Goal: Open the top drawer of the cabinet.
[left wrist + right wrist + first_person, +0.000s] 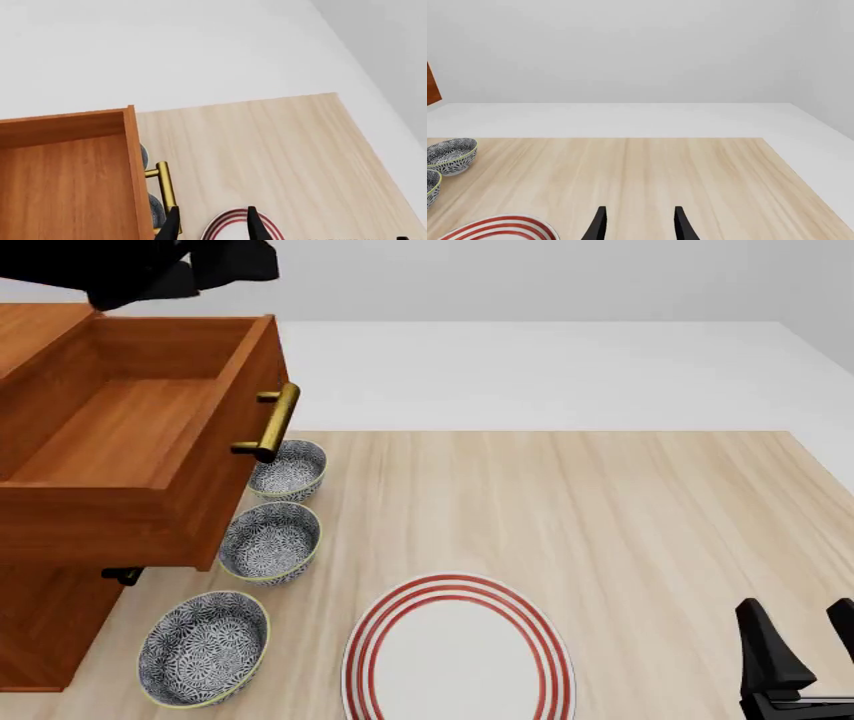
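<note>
The top drawer (pixel 127 430) is pulled far out of the cabinet (pixel 47 625) and fills the upper left of the front view. It is a reddish-brown wooden box, and its inside floor shows bare wood. The brass bar handle (pixel 274 422) on its front stands upright at the drawer's right face, above the bowls. The cabinet body shows below the drawer at the lower left of the frame.

The left gripper (pixel 212 225) is above the drawer. In the left wrist view its two dark fingers are spread apart with nothing between them, so it is open; one finger appears just beside the brass handle, but I cannot tell if it touches. In the front view only a dark part of the left arm (pixel 160 265) shows at the top left edge.

The right gripper (pixel 801 640) is at the lower right corner of the front view, over the light wooden surface (pixel 601 520). Its fingers are apart and hold nothing.

Three patterned bowls (pixel 271 540) stand in a row just right of the cabinet. A white plate with red rings (pixel 461 660) lies at the lower centre of the frame, near the nearest bowl.
</note>
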`<state>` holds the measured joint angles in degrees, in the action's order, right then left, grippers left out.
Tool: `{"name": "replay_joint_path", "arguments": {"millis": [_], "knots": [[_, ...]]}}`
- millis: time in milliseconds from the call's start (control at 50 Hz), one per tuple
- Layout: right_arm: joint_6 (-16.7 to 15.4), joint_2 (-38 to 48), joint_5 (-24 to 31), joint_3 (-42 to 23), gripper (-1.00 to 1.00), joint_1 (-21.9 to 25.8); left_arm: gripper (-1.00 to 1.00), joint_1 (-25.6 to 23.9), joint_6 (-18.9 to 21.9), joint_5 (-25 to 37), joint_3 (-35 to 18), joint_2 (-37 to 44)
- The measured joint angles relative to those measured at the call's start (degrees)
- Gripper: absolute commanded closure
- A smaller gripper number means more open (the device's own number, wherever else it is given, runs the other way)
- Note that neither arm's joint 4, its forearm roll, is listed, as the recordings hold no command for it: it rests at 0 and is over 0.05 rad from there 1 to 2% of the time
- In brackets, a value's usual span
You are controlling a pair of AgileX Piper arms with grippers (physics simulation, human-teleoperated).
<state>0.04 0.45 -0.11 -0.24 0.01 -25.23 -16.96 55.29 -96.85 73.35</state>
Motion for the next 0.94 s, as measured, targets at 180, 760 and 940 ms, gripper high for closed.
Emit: {"name": "replay_joint_path", "arguments": {"millis": [180, 760, 940], "knots": [[0.0, 0.0, 0.0, 0.0, -1.00, 0.0, -1.00, -0.7, 0.5, 0.2, 0.0, -1.0], [0.0, 0.0, 0.0, 0.0, -1.00, 0.0, -1.00, -6.2, 1.4, -2.0, 5.6, -6.0], [0.0, 0.0, 0.0, 0.0, -1.00, 0.0, -1.00, -7.4, 1.4, -2.1, 6.8, -7.1]]}}
